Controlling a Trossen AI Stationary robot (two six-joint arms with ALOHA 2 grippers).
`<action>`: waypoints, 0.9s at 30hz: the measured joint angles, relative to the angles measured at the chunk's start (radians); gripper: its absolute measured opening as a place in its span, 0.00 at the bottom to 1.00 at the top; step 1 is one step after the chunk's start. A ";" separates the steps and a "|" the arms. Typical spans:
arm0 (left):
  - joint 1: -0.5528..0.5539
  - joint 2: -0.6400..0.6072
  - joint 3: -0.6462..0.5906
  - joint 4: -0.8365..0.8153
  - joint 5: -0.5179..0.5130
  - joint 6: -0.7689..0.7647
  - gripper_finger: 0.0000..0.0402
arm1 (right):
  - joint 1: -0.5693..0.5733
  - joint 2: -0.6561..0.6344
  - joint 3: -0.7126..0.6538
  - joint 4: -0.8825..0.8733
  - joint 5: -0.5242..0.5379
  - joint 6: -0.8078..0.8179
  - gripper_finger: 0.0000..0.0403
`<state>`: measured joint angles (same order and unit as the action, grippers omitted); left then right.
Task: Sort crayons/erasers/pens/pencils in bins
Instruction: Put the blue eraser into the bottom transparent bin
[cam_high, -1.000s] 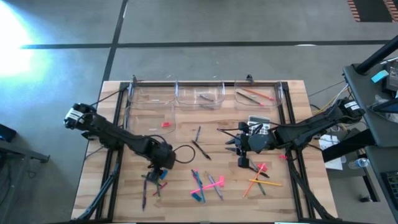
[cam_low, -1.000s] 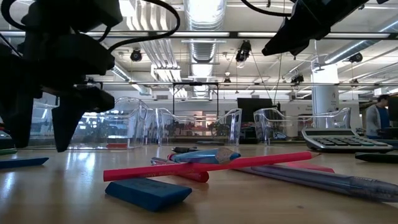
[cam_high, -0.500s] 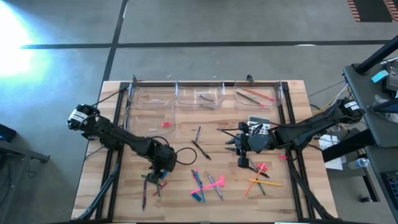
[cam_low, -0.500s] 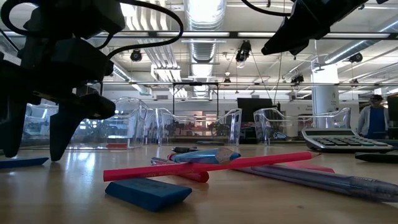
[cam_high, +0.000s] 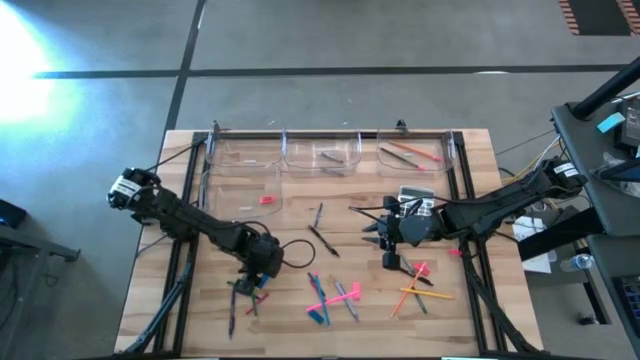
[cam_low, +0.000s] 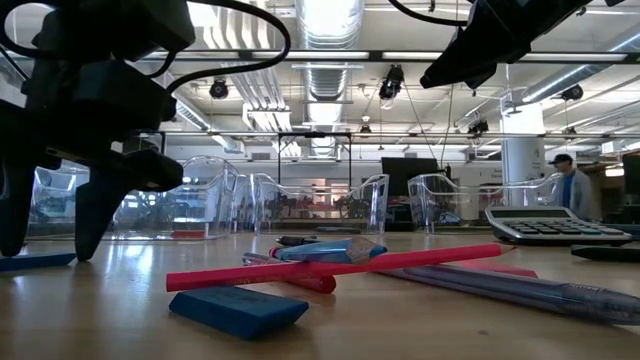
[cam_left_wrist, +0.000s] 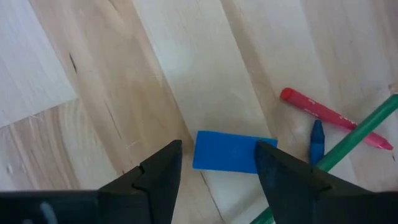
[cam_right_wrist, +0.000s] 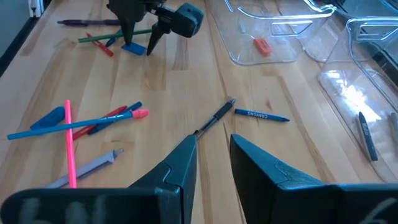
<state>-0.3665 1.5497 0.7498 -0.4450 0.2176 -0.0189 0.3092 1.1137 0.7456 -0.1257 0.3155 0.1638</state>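
A blue eraser (cam_left_wrist: 229, 151) lies flat on the wood near the table's near-left corner. My left gripper (cam_left_wrist: 217, 163) points down over it, open, with one finger on either side of the eraser; I see no touch. It also shows in the right wrist view, my left gripper (cam_right_wrist: 139, 43) above the eraser (cam_right_wrist: 132, 48). My right gripper (cam_high: 379, 248) hovers open over mid-table with nothing between its fingers (cam_right_wrist: 186, 163). Several clear bins (cam_high: 320, 152) line the far edge. One bin (cam_high: 243, 190) holds a pink eraser (cam_high: 267, 200), another holds pencils (cam_high: 408, 152).
A red crayon (cam_left_wrist: 333, 117), a blue crayon (cam_left_wrist: 317, 138) and a green pencil (cam_left_wrist: 357, 132) lie beside the eraser. Pink and blue sticks (cam_high: 332, 295), an orange pencil (cam_high: 415, 292) and another blue eraser (cam_low: 238, 310) lie near the front. A calculator (cam_high: 415, 195) sits at the right.
My left gripper has sunk a little toward the table over the blue eraser, its fingers staying apart. My right arm has kept still.
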 joint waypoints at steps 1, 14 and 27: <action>-0.002 0.000 0.000 0.000 0.000 0.000 0.45 | 0.000 0.000 0.000 0.000 0.000 0.000 0.22; -0.007 0.000 -0.002 0.005 -0.008 -0.002 0.20 | 0.000 0.000 0.000 0.002 0.000 -0.007 0.22; -0.010 -0.029 0.005 0.009 -0.078 0.002 0.00 | 0.000 0.000 0.000 0.004 0.000 -0.007 0.22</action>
<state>-0.3767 1.5207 0.7551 -0.4363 0.1392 -0.0170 0.3092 1.1137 0.7456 -0.1219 0.3157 0.1566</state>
